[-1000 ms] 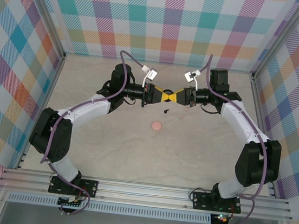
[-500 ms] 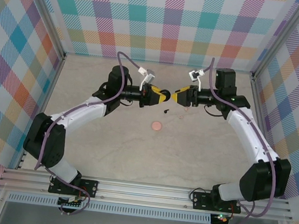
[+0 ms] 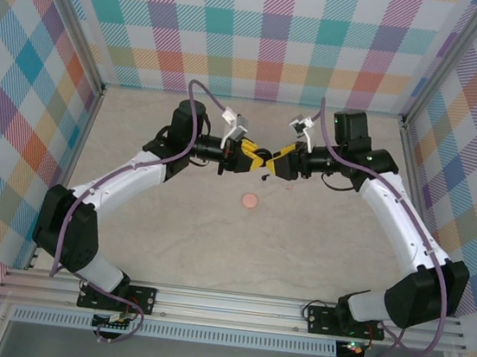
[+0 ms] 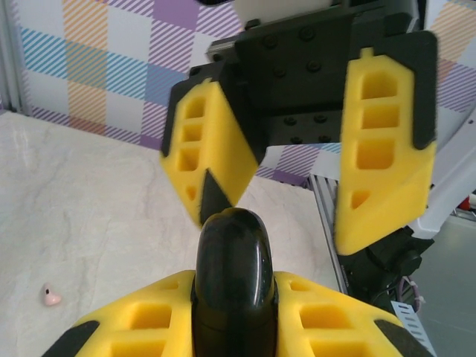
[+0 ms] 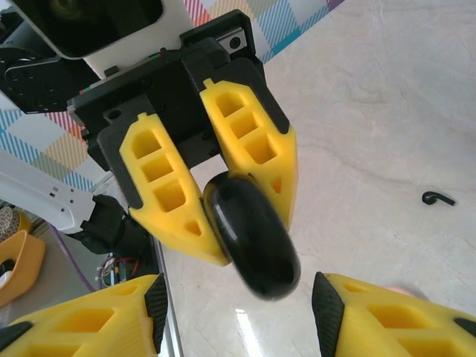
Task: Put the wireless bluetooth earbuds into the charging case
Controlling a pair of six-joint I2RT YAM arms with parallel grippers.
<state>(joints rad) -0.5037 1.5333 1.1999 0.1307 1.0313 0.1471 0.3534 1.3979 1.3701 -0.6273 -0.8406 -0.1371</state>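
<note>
Jaws of the left gripper (image 5: 249,230) pinch a glossy black charging case (image 4: 234,275) over the far half of the table (image 4: 89,193). The right gripper (image 4: 290,223) faces it closely, fingers spread. One black earbud (image 5: 439,198) and one pink earbud (image 4: 50,297) lie on the table nearby.

The left arm (image 3: 125,178) and right arm (image 3: 395,217) are built alike: white shells on the long links, black housings at the joints, a purple cable (image 3: 197,108) running along each, and a black base plate (image 3: 117,296) at the foot. The left gripper (image 3: 254,156) and right gripper (image 3: 277,162) each carry a small white box (image 3: 234,126) at the wrist and two yellow wedge-shaped fingers (image 4: 383,167) with rows of rectangular pockets and black edging. The fingers sit on a black block (image 4: 297,56) dotted with round screw heads.
</note>
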